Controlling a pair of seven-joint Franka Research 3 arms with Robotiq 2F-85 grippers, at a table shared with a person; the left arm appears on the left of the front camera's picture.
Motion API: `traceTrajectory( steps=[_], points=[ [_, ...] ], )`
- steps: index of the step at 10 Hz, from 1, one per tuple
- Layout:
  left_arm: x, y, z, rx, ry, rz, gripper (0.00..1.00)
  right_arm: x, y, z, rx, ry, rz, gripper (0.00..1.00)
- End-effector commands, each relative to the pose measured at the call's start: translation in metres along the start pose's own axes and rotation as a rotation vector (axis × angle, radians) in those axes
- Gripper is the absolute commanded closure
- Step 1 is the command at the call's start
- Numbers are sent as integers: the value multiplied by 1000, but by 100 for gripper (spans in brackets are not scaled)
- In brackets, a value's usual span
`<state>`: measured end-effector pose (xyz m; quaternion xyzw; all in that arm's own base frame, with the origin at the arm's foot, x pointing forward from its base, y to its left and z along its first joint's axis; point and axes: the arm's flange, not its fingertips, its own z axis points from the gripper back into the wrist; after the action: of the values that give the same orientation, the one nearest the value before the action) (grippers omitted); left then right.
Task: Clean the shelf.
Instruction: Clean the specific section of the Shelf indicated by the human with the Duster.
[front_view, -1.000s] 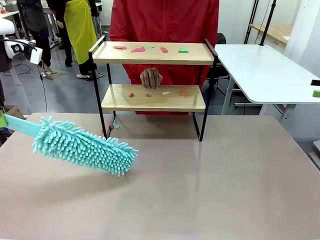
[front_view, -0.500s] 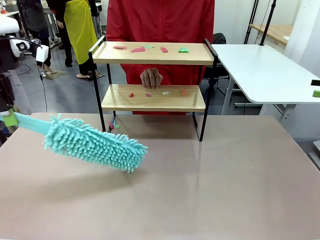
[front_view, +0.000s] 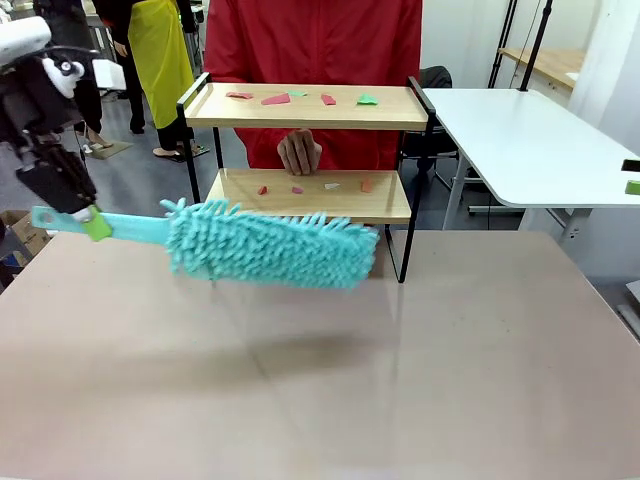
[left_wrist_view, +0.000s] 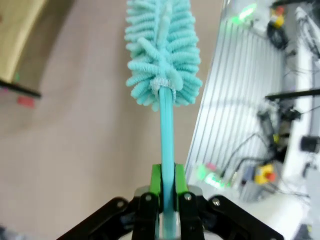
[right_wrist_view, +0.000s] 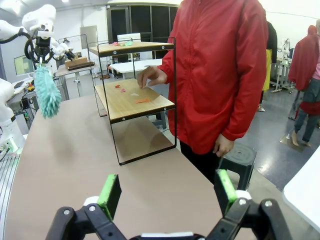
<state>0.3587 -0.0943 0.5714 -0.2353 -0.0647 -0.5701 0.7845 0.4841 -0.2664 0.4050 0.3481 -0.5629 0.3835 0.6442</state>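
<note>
The shelf (front_view: 305, 107) stands at the table's far edge, and small red, pink and green paper scraps (front_view: 277, 98) lie on both of its wooden boards. My left gripper (front_view: 92, 222) is shut on the thin handle of a teal fluffy duster (front_view: 270, 245). The duster hangs level in the air, just in front of the lower board. In the left wrist view the green pads (left_wrist_view: 156, 181) clamp the handle and the duster head (left_wrist_view: 162, 50) points away. My right gripper (right_wrist_view: 167, 192) is open above the table, facing the shelf (right_wrist_view: 135, 100) from its side.
A person in a red jacket (front_view: 315, 45) stands behind the shelf with one hand (front_view: 300, 150) resting at the lower board's back edge. A white table (front_view: 530, 140) stands to the right. A red scrap (left_wrist_view: 25, 101) lies on the table by a shelf leg.
My left arm has lifted and swung the duster up and to the right, from low over the table's left side to level with the lower board. The right gripper stays open.
</note>
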Motion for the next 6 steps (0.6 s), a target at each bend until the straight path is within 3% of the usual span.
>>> traceTrajectory(
  steps=[1,4,6],
  points=[
    [23,-15,-14,-18,-165,69,87,4,1,-1,1,0,7,0],
    [66,-51,-23,-23,-235,207,87,4,1,-1,1,0,7,0],
    [93,-64,-30,-37,-194,340,87,4,1,-1,1,0,7,0]
  ],
)
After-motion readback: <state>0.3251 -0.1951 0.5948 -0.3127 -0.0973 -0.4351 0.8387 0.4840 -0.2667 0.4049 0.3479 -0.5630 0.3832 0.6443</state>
